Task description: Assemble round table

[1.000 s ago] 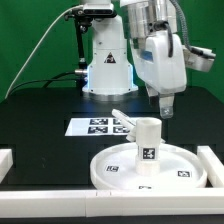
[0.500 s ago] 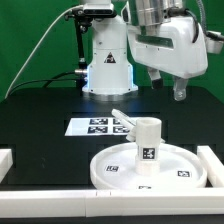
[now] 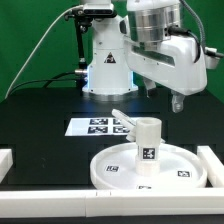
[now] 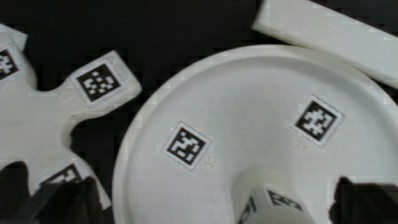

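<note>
The large round disc (image 3: 178, 170) lies flat at the front of the table. The short thick leg (image 3: 148, 144) stands upright on it, tag facing the camera. The flat base piece (image 3: 121, 117) lies just behind the leg, by the disc's far rim. My gripper (image 3: 179, 101) hangs in the air above the disc's right side, apart from the leg, open and empty. In the wrist view the disc (image 4: 249, 110) fills the middle, the base piece (image 4: 71, 100) lies beside it, and the leg (image 4: 285, 198) shows between my dark fingertips (image 4: 50, 195).
The marker board (image 3: 92, 127) lies behind the disc toward the exterior view's left. White border rails stand at the left (image 3: 5, 160), the front (image 3: 45, 200) and the right (image 3: 212, 165) of the disc; one rail shows in the wrist view (image 4: 329, 25). The robot base (image 3: 108, 70) stands at the back.
My gripper has moved only a little, and the wrist has turned. The disc, leg and base piece have not moved.
</note>
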`<state>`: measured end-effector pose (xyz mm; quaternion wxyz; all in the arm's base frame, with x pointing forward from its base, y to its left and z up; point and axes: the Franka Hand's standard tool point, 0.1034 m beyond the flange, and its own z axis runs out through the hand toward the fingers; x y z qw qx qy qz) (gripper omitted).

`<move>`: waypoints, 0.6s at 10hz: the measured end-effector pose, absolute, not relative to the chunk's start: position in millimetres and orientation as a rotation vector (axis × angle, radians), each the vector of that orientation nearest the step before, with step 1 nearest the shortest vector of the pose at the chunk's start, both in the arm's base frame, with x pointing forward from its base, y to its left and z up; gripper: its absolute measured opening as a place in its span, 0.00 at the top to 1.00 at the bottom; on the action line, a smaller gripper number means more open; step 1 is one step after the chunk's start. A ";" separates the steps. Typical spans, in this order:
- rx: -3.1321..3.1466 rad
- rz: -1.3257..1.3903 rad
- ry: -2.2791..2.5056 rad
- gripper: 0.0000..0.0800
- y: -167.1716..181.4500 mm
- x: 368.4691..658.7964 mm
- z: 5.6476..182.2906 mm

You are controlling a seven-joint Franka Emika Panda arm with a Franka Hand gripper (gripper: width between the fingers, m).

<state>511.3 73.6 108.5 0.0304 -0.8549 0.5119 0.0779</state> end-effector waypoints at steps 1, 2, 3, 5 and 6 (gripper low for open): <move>-2.757 0.239 1.412 0.19 72.3 503.8 104.0; -2.881 0.226 1.223 0.19 71.4 499.4 101.7; -2.933 0.220 1.098 0.19 72.7 499.0 100.8; -2.994 0.219 0.885 0.19 71.0 499.2 100.6; -3.019 0.218 0.776 0.19 70.6 499.2 100.4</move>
